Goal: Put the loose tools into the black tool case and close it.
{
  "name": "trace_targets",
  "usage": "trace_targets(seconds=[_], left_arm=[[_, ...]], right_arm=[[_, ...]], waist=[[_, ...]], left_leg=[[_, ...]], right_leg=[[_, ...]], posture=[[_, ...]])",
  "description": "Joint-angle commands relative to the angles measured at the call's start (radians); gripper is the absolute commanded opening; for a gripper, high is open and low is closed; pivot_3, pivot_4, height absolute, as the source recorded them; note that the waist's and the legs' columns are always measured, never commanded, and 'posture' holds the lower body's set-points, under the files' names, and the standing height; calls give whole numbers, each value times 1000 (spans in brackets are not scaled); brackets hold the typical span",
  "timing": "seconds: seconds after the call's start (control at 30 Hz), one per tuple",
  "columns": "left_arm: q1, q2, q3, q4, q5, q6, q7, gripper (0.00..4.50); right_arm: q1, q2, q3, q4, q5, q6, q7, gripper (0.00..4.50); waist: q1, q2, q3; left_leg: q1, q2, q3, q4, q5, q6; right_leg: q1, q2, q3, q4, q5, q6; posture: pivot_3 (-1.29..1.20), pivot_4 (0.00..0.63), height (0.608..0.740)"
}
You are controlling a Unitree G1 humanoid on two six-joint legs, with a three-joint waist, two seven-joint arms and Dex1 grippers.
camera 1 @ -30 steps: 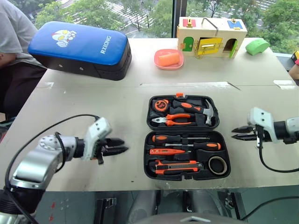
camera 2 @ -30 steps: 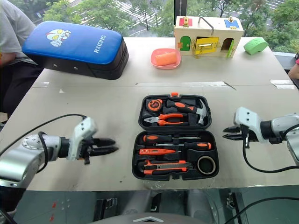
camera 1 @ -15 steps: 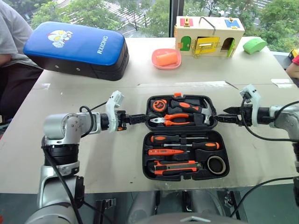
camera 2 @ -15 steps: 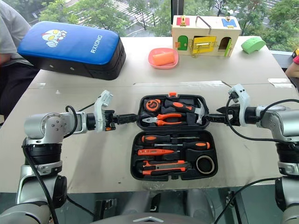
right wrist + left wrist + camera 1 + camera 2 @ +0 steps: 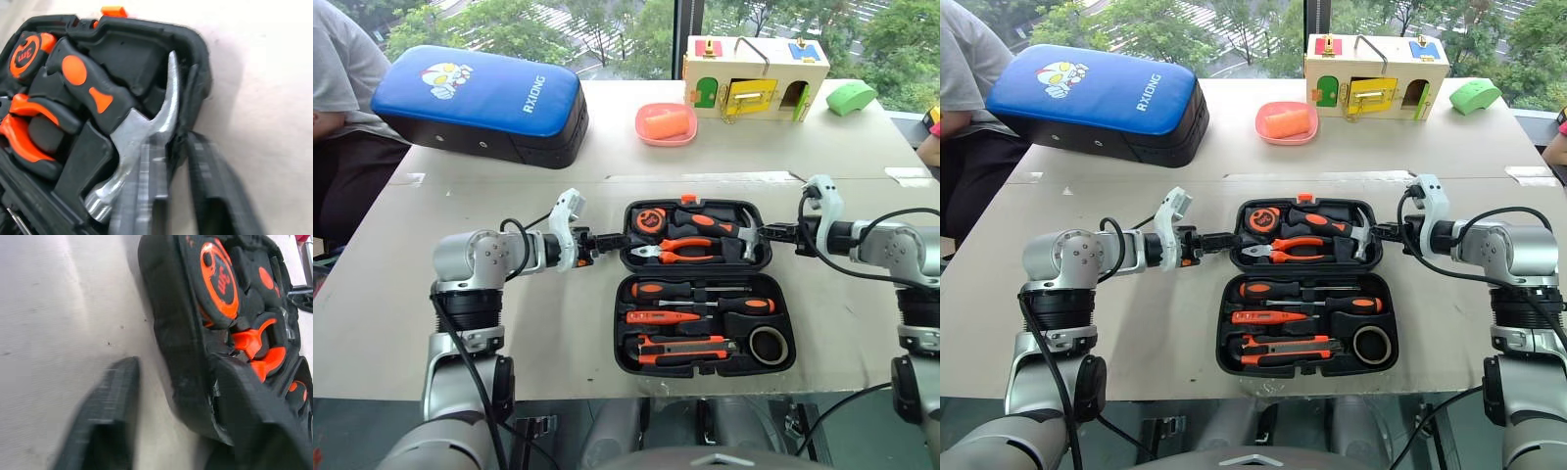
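Observation:
The black tool case (image 5: 705,372) lies open on the table. Its near half holds two screwdrivers (image 5: 651,290) (image 5: 754,305), a slim orange tester (image 5: 656,317), the utility knife (image 5: 680,349) and the tape roll (image 5: 769,345). The far half (image 5: 166,333) holds a hammer, pliers and a tape measure. My left gripper (image 5: 607,238) is open. It straddles that half's left rim, with one finger (image 5: 107,421) outside on the table side. My right gripper (image 5: 773,231) is shut on the right rim (image 5: 193,98), beside the hammer head (image 5: 146,127).
A blue-topped padded bag (image 5: 480,103) lies at the back left, with a person (image 5: 337,108) sitting behind it. At the back stand a pink dish (image 5: 667,123), a wooden latch box (image 5: 756,78) and a green object (image 5: 852,96). Bare table flanks the case.
Both grippers swung in from the table's sides to the far half of the case and rolled over. The right gripper has shut on the rim, and the left has narrowed around it.

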Motion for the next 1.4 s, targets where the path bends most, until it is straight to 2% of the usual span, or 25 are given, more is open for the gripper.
trace_targets(seconds=[0.03, 0.07, 0.1, 0.13, 0.27, 0.3, 0.4, 0.5, 0.6, 0.73, 0.83, 0.93, 1.13, 1.27, 1.4], left_arm=[[-14, -14, -4, -3, -4, 5, 8, 2106], [-15, -17, -2, -4, -6, 7, 9, 2106], [-15, -20, -1, -5, -7, 8, 10, 1748], [-13, -20, -5, -10, -6, 2, 8, 1635], [-6, -34, 6, -34, -17, 0, 6, 151], [-1, -36, 6, -45, -20, -1, 3, 33], [19, -37, 2, -88, -25, -21, -6, 33], [45, -35, -5, -134, -25, -49, -15, 33], [56, -57, 17, -166, -36, -84, -9, 33], [95, -71, -17, -292, -2, -288, -53, 33], [136, -75, -68, -336, 121, -573, -75, 33], [178, -70, -113, -341, 217, -766, -94, 33], [292, -28, -209, -287, 443, -1170, -125, 33], [346, -1, -219, -217, 567, -1447, -99, 33], [432, 56, -180, -201, 674, -1722, -52, 33]], right_arm=[[6, -7, 23, -30, -10, -16, -9, 44], [10, -11, 34, -38, -15, -26, -6, 44], [14, -14, 40, -42, -18, -32, -4, 0], [18, -18, 49, -48, -21, -42, 2, 0], [30, -24, 68, -78, -17, -68, 26, 0], [36, -28, 75, -91, -21, -92, 35, 0], [61, -27, 75, -157, -22, -202, 69, 0], [76, -14, 48, -210, -5, -224, 61, 0], [111, -22, 57, -263, -40, -350, 80, 0], [129, 1, 43, -297, -114, -598, 63, 0], [143, -5, 75, -283, -231, -850, 60, 0], [158, 1, 87, -251, -317, -1049, 38, 0], [206, -70, 150, -31, -594, -1637, -34, 0], [222, -127, 180, 129, -753, -1966, -143, 0], [285, -188, 180, 179, -844, -2184, -221, 0]], waist=[[-2, 0, 0], [-4, 0, 0], [-6, 0, 0], [-7, 0, 0], [2, 0, 0], [3, 0, 0], [3, 0, 0], [2, 0, 0], [2, 0, 0], [2, 0, 1], [4, 0, 2], [3, 0, 2], [3, 0, 1], [4, 0, 1], [3, -1, 0]], left_leg=[[0, 0, 0, 0, 0, 0], [0, 0, 0, 0, 0, 0], [0, 0, 0, 0, 0, 0], [0, 0, 0, 0, 0, 0], [0, 0, 0, 0, 0, 0], [0, 0, 0, 0, 0, 0], [0, 0, 0, 0, 0, 0], [0, 0, 0, -1, 0, 0], [0, 0, 0, -1, 0, -1], [-1, 0, 1, -1, 1, -1], [-3, 0, 2, -1, 1, -2], [-4, 0, 4, -3, 1, -2], [-11, 0, 3, -2, 1, -2], [-11, 0, 3, -2, 1, -2], [-6, 0, 5, -3, 1, -2]], right_leg=[[0, 0, 0, 0, 0, 0], [0, 0, 1, 0, 0, 0], [0, 0, 1, 0, 0, 0], [0, 0, 1, 0, 0, 0], [0, 0, 0, 1, 0, 0], [0, 0, 0, 1, 0, 0], [0, 0, 0, 1, 0, 0], [-1, 0, 1, 1, 0, 0], [-2, 0, 1, 1, 0, 0], [-3, 0, 2, 1, 0, 0], [-4, 0, 2, 2, 0, 0], [-8, 0, 4, 1, 0, 0], [-13, 1, 2, -1, 0, 0], [-12, 1, 2, -2, 0, 0], [-9, 1, 4, -1, 0, 0]], posture=[[0, 150, 735], [0, 150, 735], [0, 150, 735], [0, 150, 735], [0, 150, 735], [0, 150, 735], [0, 150, 735], [0, 150, 735], [0, 150, 735], [0, 150, 735], [0, 150, 735], [0, 150, 735], [0, 150, 735], [0, 150, 735], [0, 150, 735]])
